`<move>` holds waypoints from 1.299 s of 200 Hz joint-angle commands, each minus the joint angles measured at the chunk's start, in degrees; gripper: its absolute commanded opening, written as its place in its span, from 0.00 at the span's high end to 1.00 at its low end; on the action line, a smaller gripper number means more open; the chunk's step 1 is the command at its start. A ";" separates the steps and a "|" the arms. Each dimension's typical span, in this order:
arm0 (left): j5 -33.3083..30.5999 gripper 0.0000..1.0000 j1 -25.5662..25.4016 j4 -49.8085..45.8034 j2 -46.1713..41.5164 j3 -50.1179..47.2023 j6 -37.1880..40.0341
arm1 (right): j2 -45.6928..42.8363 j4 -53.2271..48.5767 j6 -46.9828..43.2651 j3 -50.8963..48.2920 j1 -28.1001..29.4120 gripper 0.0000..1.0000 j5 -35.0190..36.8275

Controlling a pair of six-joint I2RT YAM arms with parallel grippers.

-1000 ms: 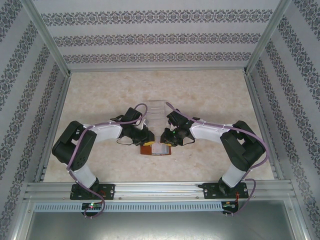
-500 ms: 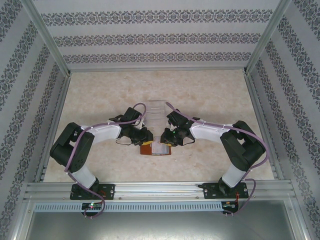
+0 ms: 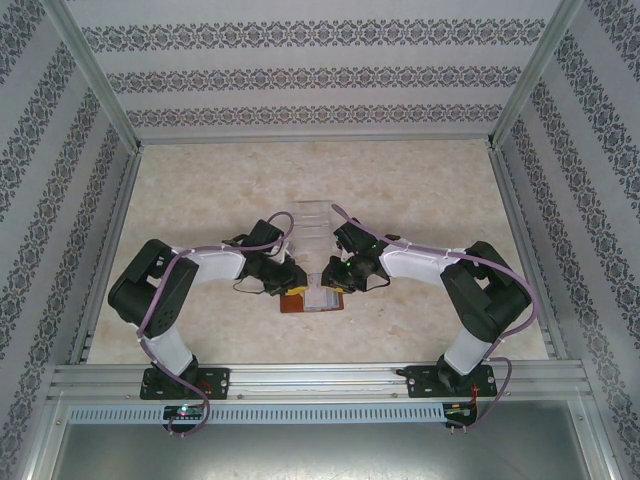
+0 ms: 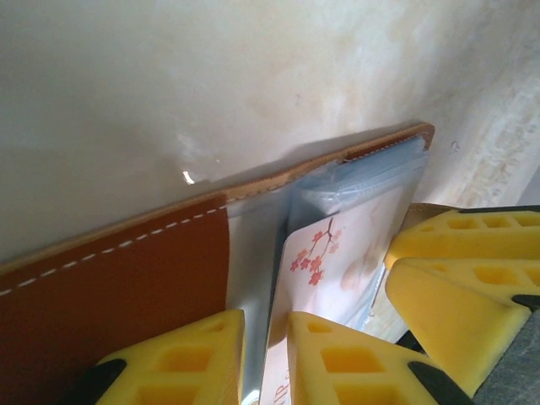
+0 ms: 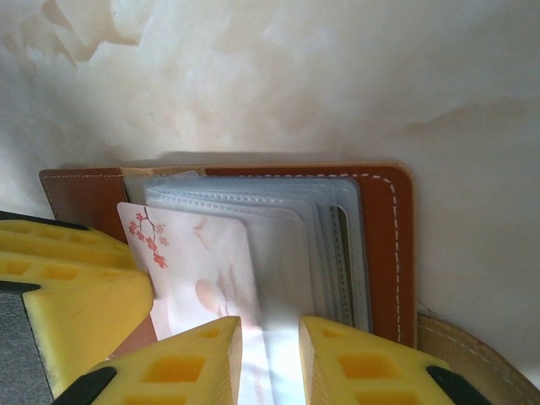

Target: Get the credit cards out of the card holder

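Observation:
The card holder (image 3: 293, 301) lies open on the table between both grippers, its brown leather (image 4: 126, 270) and clear sleeves (image 5: 337, 245) showing. A pale credit card (image 4: 329, 253) with red blossoms sticks partway out of a sleeve. My left gripper (image 4: 266, 359) is closing on that card's near end, where a sleeve edge also lies. The card (image 5: 194, 261) also appears in the right wrist view. My right gripper (image 5: 270, 359) is part open around the sleeves of the card holder (image 5: 392, 253). Other cards stay hidden in the sleeves.
A clear plastic tray (image 3: 311, 222) stands just behind the two grippers. The right gripper's yellow fingers (image 4: 451, 283) crowd the left gripper's right side. Aluminium frame rails (image 3: 300, 378) bound the table's near edge.
The left arm's elbow has shifted slightly and its jaws have narrowed a little on the card. The right arm and the card holder have not moved.

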 commanded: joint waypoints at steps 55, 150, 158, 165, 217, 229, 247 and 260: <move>4.51 0.83 -0.10 10.07 2.12 -3.15 -4.38 | -0.29 -2.52 -0.39 0.20 0.45 0.74 1.75; -0.59 0.90 0.04 -3.20 -2.04 -0.54 2.54 | -0.38 -4.40 -1.12 0.24 0.24 0.75 3.68; -0.86 0.90 0.03 -4.22 -2.47 -0.42 3.05 | -0.38 -4.60 -1.19 0.33 0.29 0.76 3.86; -1.15 0.90 0.05 -5.22 -2.78 -0.20 3.67 | -0.38 -4.76 -1.30 0.33 0.24 0.75 3.96; -7.69 0.92 0.25 -19.16 -5.30 4.23 9.85 | -0.64 -5.07 -1.38 0.41 0.17 0.76 4.00; -9.30 0.92 0.25 -22.15 -5.76 5.36 11.10 | -0.69 -5.07 -1.46 0.50 0.19 0.76 3.96; -11.32 0.92 0.20 -26.16 -6.22 7.04 12.90 | -0.60 -5.16 -1.52 0.50 0.21 0.76 3.96; -12.36 0.92 0.25 -28.35 -6.05 8.02 13.85 | -0.77 -5.15 -1.50 0.59 0.19 0.76 4.00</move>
